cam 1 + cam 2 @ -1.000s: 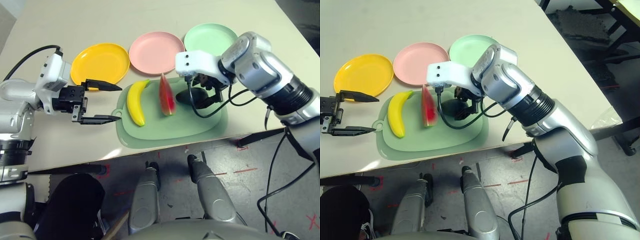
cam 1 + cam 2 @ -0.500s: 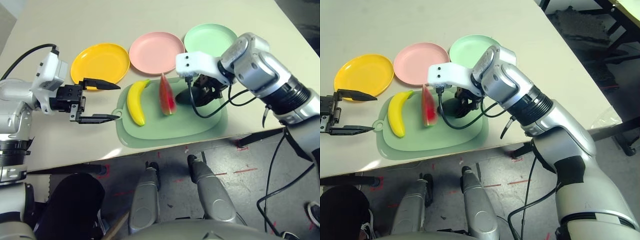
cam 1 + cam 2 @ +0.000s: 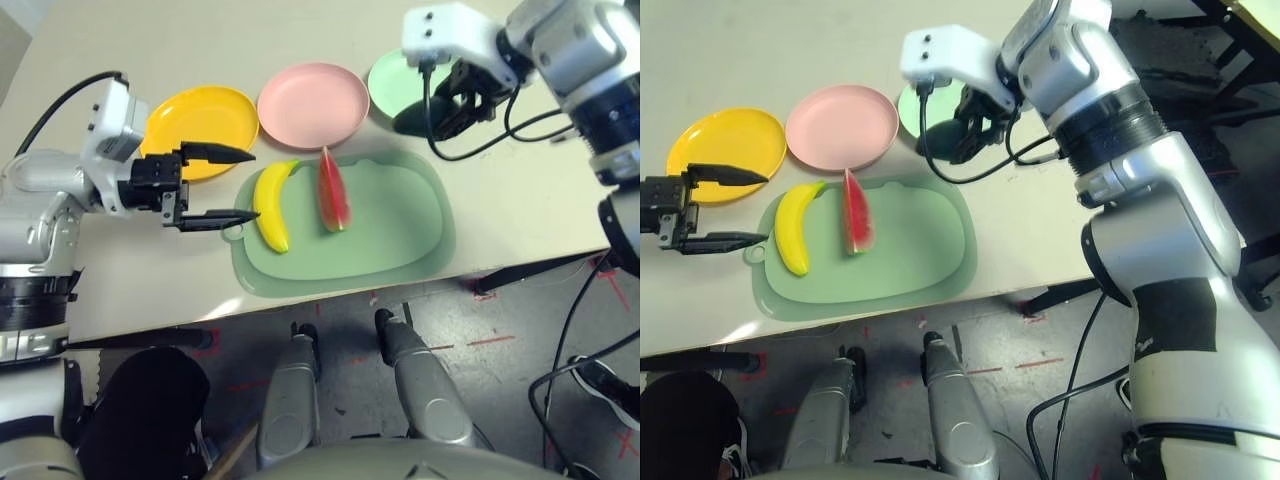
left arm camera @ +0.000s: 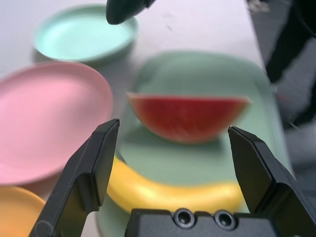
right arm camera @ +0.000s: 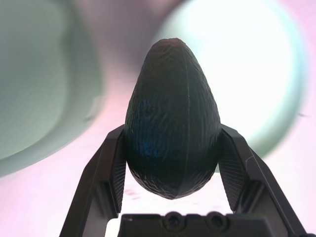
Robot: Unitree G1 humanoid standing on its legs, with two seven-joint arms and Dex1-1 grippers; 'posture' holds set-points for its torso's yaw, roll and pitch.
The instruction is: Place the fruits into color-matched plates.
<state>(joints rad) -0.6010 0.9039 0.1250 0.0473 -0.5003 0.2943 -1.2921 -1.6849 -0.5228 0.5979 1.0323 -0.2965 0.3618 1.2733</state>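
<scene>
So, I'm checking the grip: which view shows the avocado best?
The right wrist view: the avocado fills its middle, clamped between both fingers. Both eye views show it partly hidden; the left wrist view catches only its end.

The pale table (image 3: 520, 190) carries a yellow-orange plate (image 3: 203, 128), a pink plate (image 3: 313, 105) beside it and a mint green plate (image 3: 395, 85), with a green cutting mat (image 3: 390, 225) lying nearby.

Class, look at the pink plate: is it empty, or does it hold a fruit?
Empty: the pink plate shows its bare surface, and the watermelon wedge lies on the green mat.
</scene>
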